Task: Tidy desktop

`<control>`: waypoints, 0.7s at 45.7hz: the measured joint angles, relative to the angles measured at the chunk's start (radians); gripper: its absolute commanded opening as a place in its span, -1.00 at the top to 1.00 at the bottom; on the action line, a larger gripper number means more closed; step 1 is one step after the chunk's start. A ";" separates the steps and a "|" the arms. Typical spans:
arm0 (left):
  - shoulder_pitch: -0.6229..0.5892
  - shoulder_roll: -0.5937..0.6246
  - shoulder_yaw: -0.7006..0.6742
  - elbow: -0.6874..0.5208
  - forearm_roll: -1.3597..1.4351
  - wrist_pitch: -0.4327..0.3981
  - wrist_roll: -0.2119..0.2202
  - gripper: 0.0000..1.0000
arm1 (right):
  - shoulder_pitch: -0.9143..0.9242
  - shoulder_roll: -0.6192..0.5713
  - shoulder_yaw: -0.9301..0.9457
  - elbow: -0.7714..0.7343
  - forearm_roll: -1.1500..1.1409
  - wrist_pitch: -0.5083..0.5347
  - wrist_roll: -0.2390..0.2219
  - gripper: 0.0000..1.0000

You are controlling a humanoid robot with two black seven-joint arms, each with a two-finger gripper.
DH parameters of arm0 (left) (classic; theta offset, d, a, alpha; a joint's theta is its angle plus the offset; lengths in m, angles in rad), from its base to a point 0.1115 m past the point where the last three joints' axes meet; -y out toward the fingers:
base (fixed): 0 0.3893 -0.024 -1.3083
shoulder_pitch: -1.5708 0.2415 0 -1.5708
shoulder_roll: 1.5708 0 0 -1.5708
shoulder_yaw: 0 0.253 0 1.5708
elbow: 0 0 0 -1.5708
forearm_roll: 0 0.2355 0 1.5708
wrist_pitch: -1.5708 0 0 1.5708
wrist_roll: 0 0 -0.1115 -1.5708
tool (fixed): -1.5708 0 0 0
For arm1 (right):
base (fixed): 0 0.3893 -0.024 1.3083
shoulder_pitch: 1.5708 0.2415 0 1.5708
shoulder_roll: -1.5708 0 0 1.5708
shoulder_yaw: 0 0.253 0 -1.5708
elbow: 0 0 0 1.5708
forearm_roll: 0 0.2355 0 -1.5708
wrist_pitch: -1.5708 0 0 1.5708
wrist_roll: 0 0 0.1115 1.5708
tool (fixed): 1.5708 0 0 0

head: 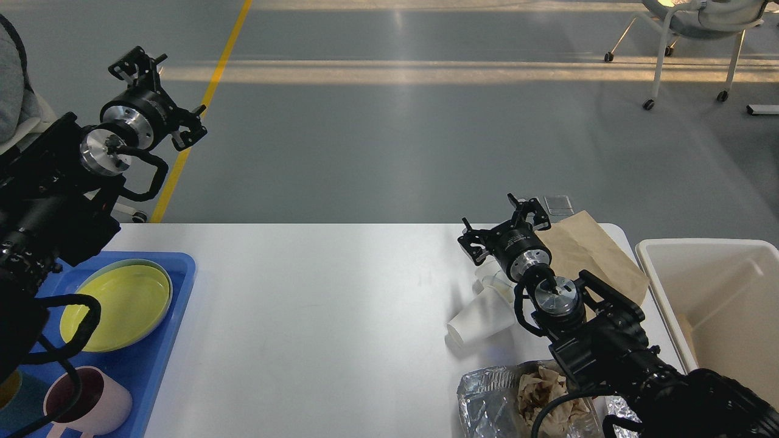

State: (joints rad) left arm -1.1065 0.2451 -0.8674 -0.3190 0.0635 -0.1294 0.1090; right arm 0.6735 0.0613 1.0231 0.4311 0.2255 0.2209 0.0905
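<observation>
The white desktop (316, 292) fills the lower part of the head view. On its right side lie a tipped white paper cup (481, 317), a small clear cup (494, 281), a brown paper bag (587, 249) and crumpled foil with a brown tissue (517, 395). My right gripper (496, 220) is open and empty, just beyond the cups and left of the bag. My left gripper (178, 88) is open and empty, raised high beyond the table's far left corner.
A blue tray (164, 359) at the left front holds a yellow plate (115, 304), a pink cup (91, 398) and part of a teal cup (9, 395). A cream-white bin (712, 286) stands off the right edge. Chairs stand on the floor behind.
</observation>
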 measured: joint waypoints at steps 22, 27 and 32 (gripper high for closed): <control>0.000 -0.088 -0.005 0.000 0.002 0.000 0.000 -0.94 | 0.000 0.000 0.000 0.000 0.000 0.000 0.000 -1.00; 0.006 -0.095 0.001 -0.001 0.002 -0.004 0.003 -0.98 | 0.000 0.000 0.000 0.000 0.000 0.000 0.000 -1.00; 0.013 -0.103 -0.015 -0.003 0.001 -0.016 0.003 -0.98 | 0.000 0.000 0.000 0.000 0.000 0.000 0.000 -1.00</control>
State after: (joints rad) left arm -1.0938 0.1425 -0.8826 -0.3217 0.0650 -0.1456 0.1120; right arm 0.6735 0.0614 1.0231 0.4312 0.2255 0.2209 0.0905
